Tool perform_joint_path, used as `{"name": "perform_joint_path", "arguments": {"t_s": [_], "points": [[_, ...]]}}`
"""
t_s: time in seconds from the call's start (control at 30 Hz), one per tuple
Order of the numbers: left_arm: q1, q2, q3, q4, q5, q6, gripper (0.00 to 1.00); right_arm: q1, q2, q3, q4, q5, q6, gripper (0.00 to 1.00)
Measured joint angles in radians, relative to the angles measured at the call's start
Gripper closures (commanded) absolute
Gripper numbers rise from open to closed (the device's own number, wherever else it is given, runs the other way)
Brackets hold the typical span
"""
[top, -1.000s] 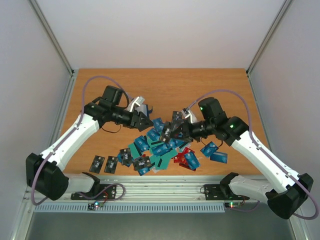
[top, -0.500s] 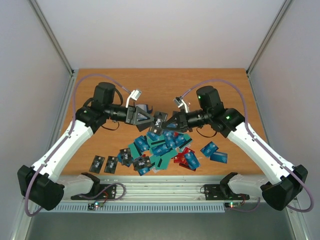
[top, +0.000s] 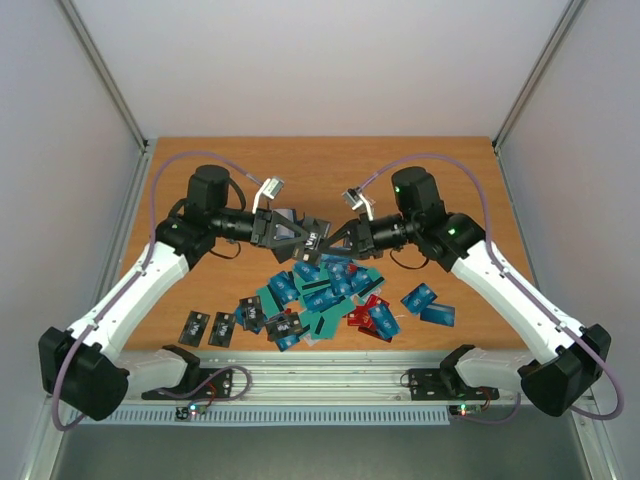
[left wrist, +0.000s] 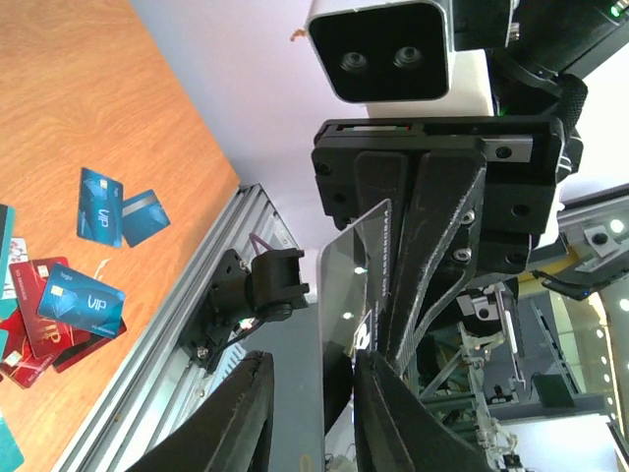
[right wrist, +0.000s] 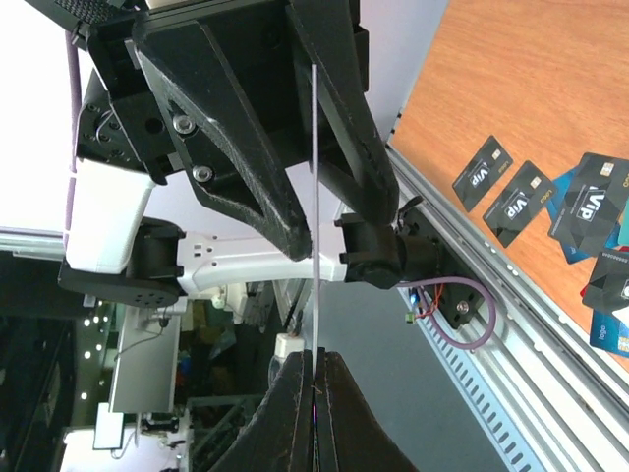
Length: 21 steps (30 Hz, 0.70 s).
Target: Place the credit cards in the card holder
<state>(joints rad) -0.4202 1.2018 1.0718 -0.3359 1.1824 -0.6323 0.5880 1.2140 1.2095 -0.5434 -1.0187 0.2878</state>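
My right gripper is shut on a thin credit card, seen edge-on in the right wrist view. It holds the card in the air above the table's middle. My left gripper faces it, jaws apart, and the card reaches down between its fingers. A dark piece stands by the card against the right finger. A grey-blue shape, seemingly the card holder, shows just behind the left gripper, mostly hidden. I cannot tell whether it is held. Many cards lie in a pile.
Two black cards lie near the front left. Blue cards lie to the right of the pile, red ones at its edge. The metal rail runs along the table's front edge.
My right gripper has lifted from over the pile and moved left with the card. My left gripper has turned to face it, and the two now meet tip to tip.
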Motion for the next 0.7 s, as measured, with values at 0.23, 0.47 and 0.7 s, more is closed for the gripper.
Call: {"name": "perform_joint_path", "arguments": {"t_s": [0.23,0.47,0.7], "points": [[0.0,0.003,-0.008,0.066,0.045,-0.072,1.0,0.0,0.02,0.011,0.019,-0.006,-0.002,0.96],[0.0,0.01,0.021,-0.019,-0.033,-0.032,1.0,-0.013,0.051,0.061,-0.05,0.05,-0.044,0.58],[0.0,0.082,0.174,-0.366,-0.425,0.187,1.0,-0.06,0.19,0.204,-0.184,0.182,-0.118,0.55]]}}
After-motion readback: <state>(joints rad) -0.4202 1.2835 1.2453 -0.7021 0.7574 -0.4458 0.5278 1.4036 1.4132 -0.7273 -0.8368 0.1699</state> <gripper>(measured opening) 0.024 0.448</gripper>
